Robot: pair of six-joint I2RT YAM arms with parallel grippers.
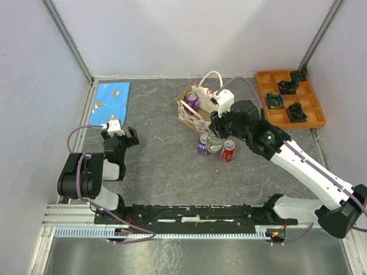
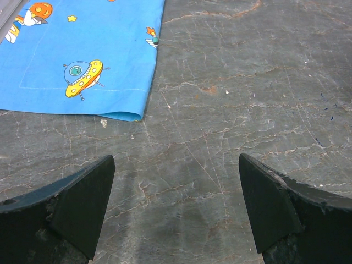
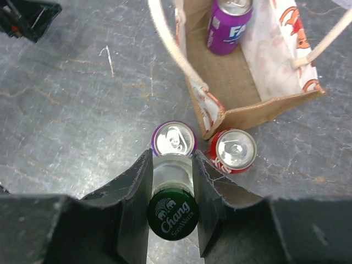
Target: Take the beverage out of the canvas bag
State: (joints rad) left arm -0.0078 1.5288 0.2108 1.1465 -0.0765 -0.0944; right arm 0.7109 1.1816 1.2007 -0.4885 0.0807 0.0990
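- Tan canvas bag [image 1: 192, 119] stands mid-table with its mouth open to your overhead camera. One of its cream handles [image 1: 210, 77] arches up on the side away from the arm bases.
- Inside the bag you can see one drink, the bagged purple can [image 3: 228, 25], against the bag's far inner wall.
- Your right gripper [image 3: 171, 165] is just outside the bag's near corner. Its fingers [image 3: 135, 192] are pinched onto the neck of a glass bottle [image 1: 214, 143] below its green cap [image 3: 172, 221].
- You cannot tell from these views whether the bottle's base rests on the table [image 1: 155, 172].
- The loose purple can [image 3: 175, 139] stands upright outside the bag, beside that same near corner and right against the bottle.
- The red can [image 3: 236, 149] stands upright too, next to the purple one and close to the bag's near wall.
- Your left gripper [image 2: 176, 159] is well away from the bag, on the opposite side from the right arm. Its fingers are spread wide over bare table with nothing between them.
- The blue cloth [image 2: 82, 49], printed with cartoon saucers, lies flat beyond that gripper, well apart from the bag.
- The orange tray [image 1: 274, 80] sits well off the bag's other side, near the far corner, with dark objects in several compartments.
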